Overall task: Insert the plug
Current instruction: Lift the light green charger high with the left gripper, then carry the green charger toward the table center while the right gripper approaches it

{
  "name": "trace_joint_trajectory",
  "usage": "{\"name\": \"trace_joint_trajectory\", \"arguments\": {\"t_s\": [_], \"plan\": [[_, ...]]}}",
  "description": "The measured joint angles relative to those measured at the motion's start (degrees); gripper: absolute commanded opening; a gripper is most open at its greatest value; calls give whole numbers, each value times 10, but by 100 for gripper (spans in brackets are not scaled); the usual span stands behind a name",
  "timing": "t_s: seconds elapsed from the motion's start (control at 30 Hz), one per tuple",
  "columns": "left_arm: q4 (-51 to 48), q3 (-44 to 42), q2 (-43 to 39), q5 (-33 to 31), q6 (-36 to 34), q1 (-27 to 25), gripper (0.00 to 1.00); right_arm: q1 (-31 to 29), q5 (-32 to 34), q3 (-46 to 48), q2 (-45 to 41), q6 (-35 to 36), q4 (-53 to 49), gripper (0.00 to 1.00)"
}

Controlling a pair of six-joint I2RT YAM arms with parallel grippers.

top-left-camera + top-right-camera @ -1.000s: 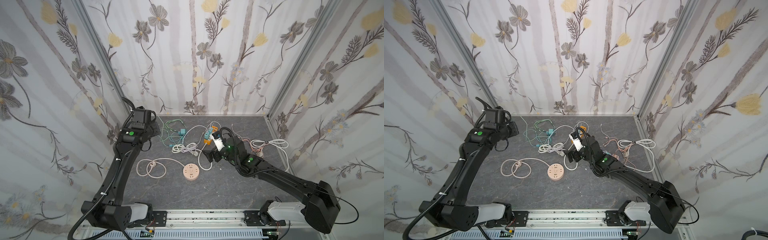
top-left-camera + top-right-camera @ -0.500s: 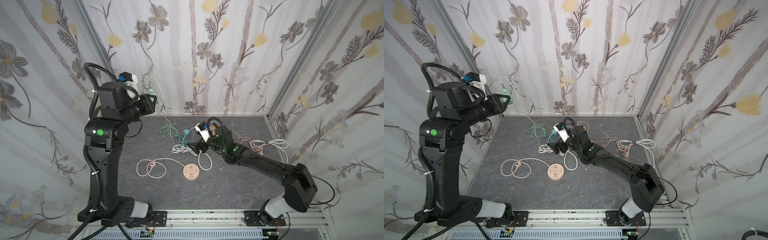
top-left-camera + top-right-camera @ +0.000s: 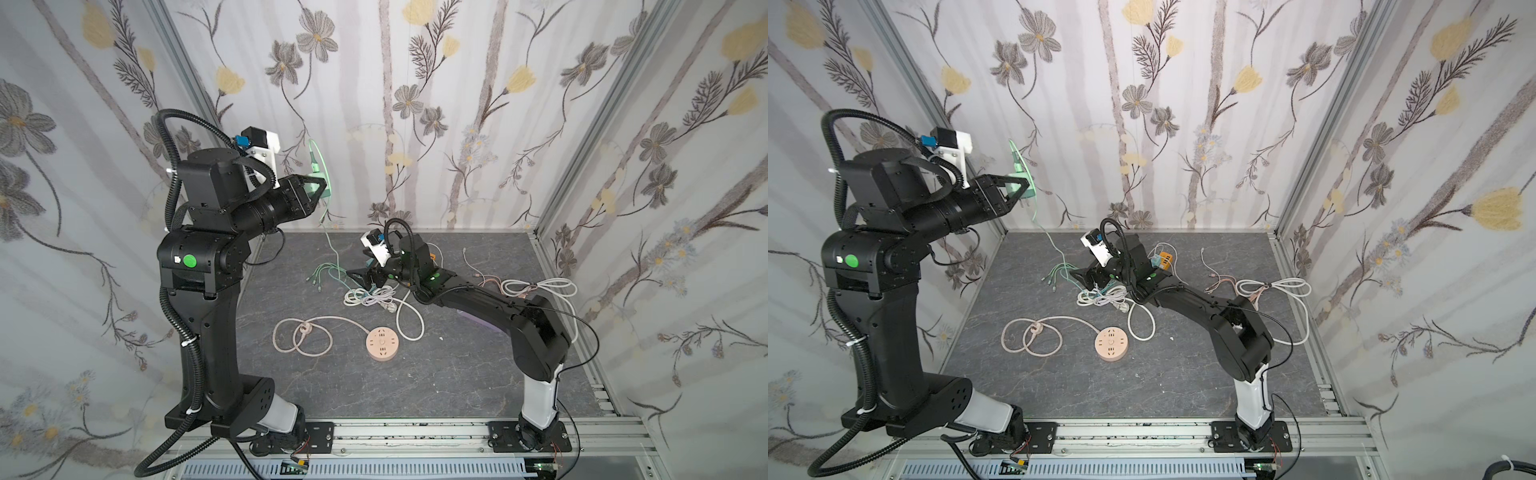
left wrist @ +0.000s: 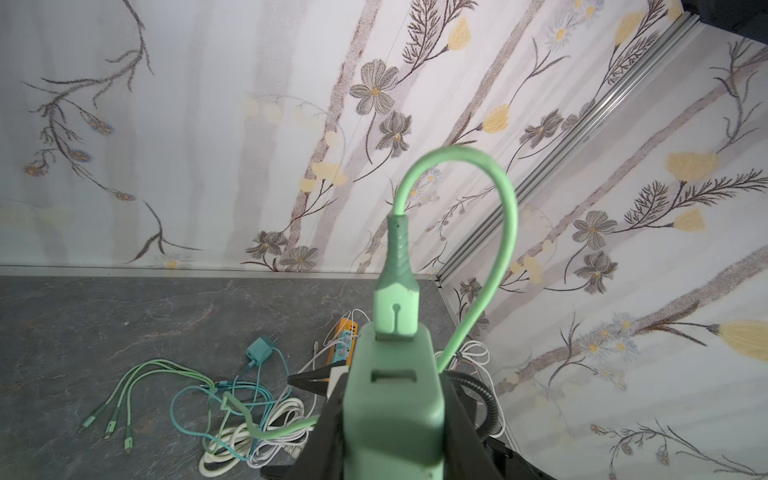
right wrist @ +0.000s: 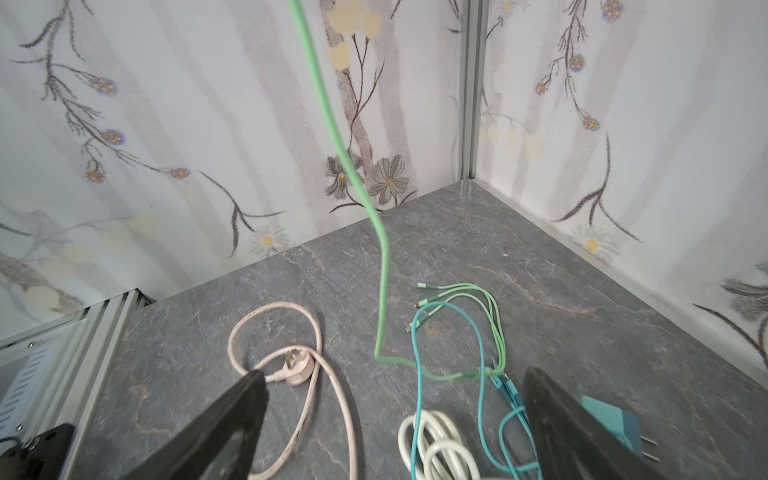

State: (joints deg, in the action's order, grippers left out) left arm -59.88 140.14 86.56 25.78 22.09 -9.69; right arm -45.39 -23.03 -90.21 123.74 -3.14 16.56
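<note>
My left gripper (image 3: 322,187) (image 3: 1023,192) is raised high by the back-left wall, shut on a mint-green charger plug (image 4: 392,399) (image 3: 1019,189). A green USB connector (image 4: 395,307) sits in the charger's end. Its green cable (image 4: 498,232) (image 5: 353,174) loops over and hangs down to the floor. A round pink socket (image 3: 382,343) (image 3: 1111,344) lies flat mid-table. Its cord ends in a pink three-pin plug (image 3: 305,328) (image 5: 295,368). My right gripper (image 3: 365,276) (image 5: 392,382) hovers low over the cable pile, open and holding nothing.
A coiled white cable (image 3: 370,297) (image 5: 440,449) and teal cable lie under the right gripper, beside a teal charger (image 5: 606,419) (image 4: 261,348). An orange power strip (image 3: 1165,259) sits behind the right wrist. White and pink cables (image 3: 540,286) lie by the right wall.
The left arm has lifted from the table to high up, taking the green charger and trailing its cable. The right gripper has moved left over the cable pile.
</note>
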Motion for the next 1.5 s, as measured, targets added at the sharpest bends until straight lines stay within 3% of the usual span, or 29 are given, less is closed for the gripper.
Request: {"name": "trace_joint_trajectory", "arguments": {"t_s": [0.13,0.2,0.27,0.33,0.4,0.57,0.73,0.93,1.07,1.27,1.5], "plan": [[-6,0,-3,3,0,1,0,-14,-16,-80,80,-25,14,87],[-10,0,-4,2,0,2,0,-17,-29,-109,108,-29,25,76],[-13,-3,-6,-3,-1,3,0,-20,-39,-138,136,-41,27,49],[-15,-12,-11,-7,-5,4,0,-23,-40,-156,155,-55,27,14],[-17,-24,-18,-23,-9,5,0,-24,-37,-158,157,-64,23,1],[-19,-78,-53,-100,-29,6,0,-18,-41,-170,129,-73,8,0],[-24,-168,-85,-216,-56,6,0,-16,-77,-213,51,-76,-16,0],[-25,-191,-108,-287,-72,7,0,-11,-111,-250,-50,-55,-11,0],[-19,-194,-115,-278,-82,7,0,-2,-113,-250,-82,-53,-43,0],[11,-213,-106,-164,-71,-13,0,14,-110,-162,-195,-22,-92,0],[63,-263,-64,-94,-67,-134,0,67,-60,30,-359,-2,-156,0]]}}
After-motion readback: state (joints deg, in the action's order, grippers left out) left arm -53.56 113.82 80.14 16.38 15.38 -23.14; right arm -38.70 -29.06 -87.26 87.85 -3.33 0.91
